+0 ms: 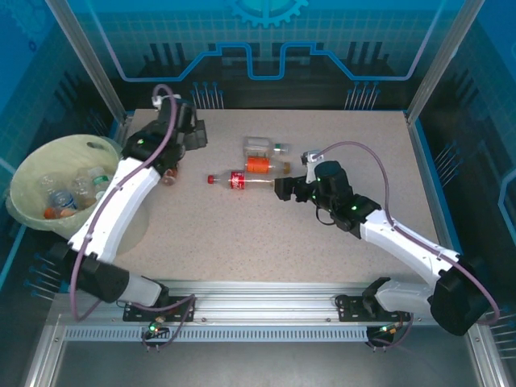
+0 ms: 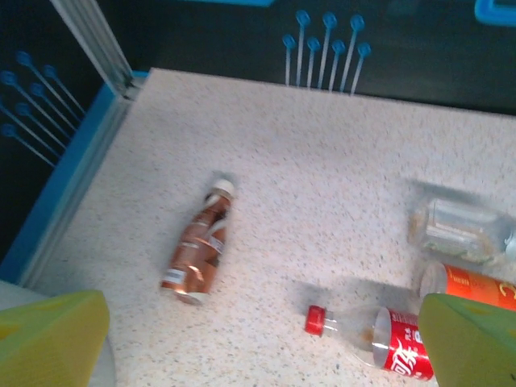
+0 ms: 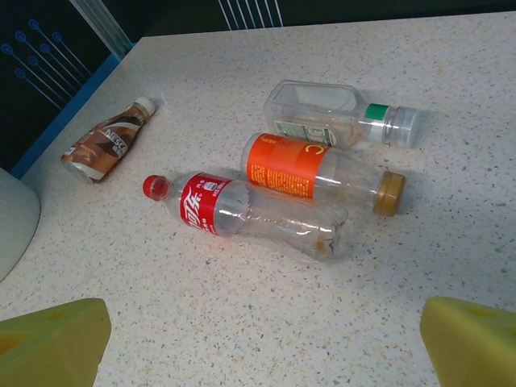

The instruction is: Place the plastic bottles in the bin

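Four plastic bottles lie on the speckled table. A brown-labelled one (image 2: 200, 250) (image 1: 169, 176) is nearest the bin (image 1: 32, 173). A red-labelled bottle with a red cap (image 3: 250, 214) (image 1: 240, 180) lies in the middle. Just behind it is an orange-labelled one (image 3: 314, 173) (image 1: 262, 165), and behind that a clear one with a green band (image 3: 339, 121) (image 1: 262, 146). Several more bottles (image 1: 68, 197) lie inside the bin. My left gripper (image 1: 192, 137) (image 2: 258, 347) hangs open and empty above the table, behind the brown bottle. My right gripper (image 1: 286, 189) (image 3: 262, 343) is open and empty, just right of the red-labelled bottle.
The pale bin stands on the table, at its left edge, beside a blue rim (image 2: 56, 201) and a metal post (image 2: 93, 40). Blue enclosure walls close the back and sides. Bare tabletop (image 1: 258, 242) spreads in front of the bottles.
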Tool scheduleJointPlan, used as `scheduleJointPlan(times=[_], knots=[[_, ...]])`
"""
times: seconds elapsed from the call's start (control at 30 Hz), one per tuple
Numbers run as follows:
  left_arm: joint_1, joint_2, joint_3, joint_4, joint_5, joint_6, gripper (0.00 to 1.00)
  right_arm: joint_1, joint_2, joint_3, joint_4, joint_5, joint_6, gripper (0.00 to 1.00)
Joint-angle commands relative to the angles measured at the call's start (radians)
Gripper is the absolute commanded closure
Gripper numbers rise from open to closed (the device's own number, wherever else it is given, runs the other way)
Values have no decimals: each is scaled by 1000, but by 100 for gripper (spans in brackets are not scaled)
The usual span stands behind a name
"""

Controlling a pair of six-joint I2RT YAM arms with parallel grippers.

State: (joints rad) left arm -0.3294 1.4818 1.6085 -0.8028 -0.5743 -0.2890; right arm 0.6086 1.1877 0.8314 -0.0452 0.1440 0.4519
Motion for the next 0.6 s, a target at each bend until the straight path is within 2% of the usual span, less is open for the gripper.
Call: scheduleJointPlan(times=[0.0,0.1,0.23,0.47,0.57], knots=[[-11,91,43,33,64,-2,1,5,-34,-15,-27,40,11,0],[-4,164,44,69,109,-17,1,3,-47,-23,-37,59,8,0],[38,287,103,26,135,-46,1,2,-53,-28,-44,67,8,0],[142,482,196,-61,186,-71,1,-3,-50,-22,-57,72,9,0],[199,533,190,-51,254,-76,1,-4,-55,-21,-66,74,9,0]])
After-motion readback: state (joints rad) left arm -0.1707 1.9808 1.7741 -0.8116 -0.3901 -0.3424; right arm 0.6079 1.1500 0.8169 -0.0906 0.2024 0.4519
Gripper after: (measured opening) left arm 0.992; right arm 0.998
